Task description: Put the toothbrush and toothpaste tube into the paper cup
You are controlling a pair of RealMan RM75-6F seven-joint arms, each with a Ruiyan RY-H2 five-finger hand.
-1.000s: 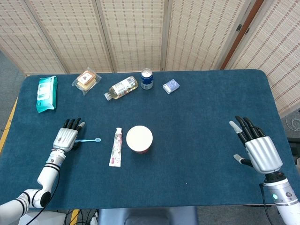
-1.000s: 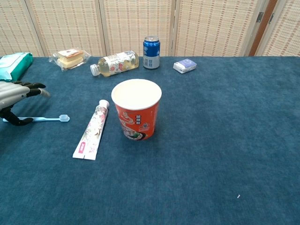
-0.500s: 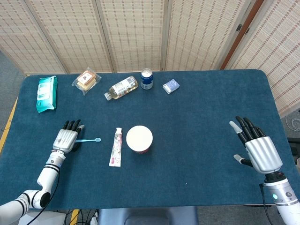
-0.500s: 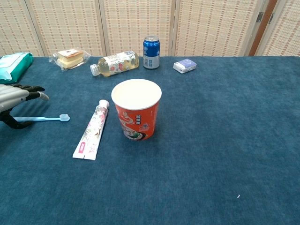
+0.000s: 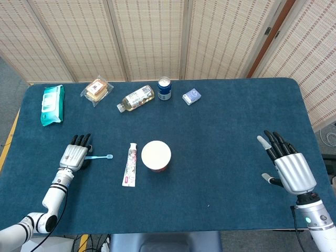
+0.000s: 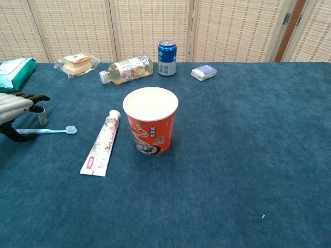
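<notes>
Since the earlier frames the left hand had sunk a little lower over the handle end of the toothbrush, and one finger now pointed down toward the cloth just beside the handle. The other fingers were extended forward and only slightly spread, and the thumb lay under the hand, at the handle. Whether the hand already gripped the toothbrush, I cannot tell from the pictures; the brush lay flat on the blue table, its head pointing right.

The right hand had not moved. It hovered at the near right of the table with fingers straight and apart, holding nothing.

The toothpaste tube lay flat between the toothbrush and the paper cup, just left of the cup, its cap toward the far side. The cup stood upright.

Along the far edge were a pack of wipes, a wrapped snack, a bottle on its side, a blue can standing upright and a small box.
</notes>
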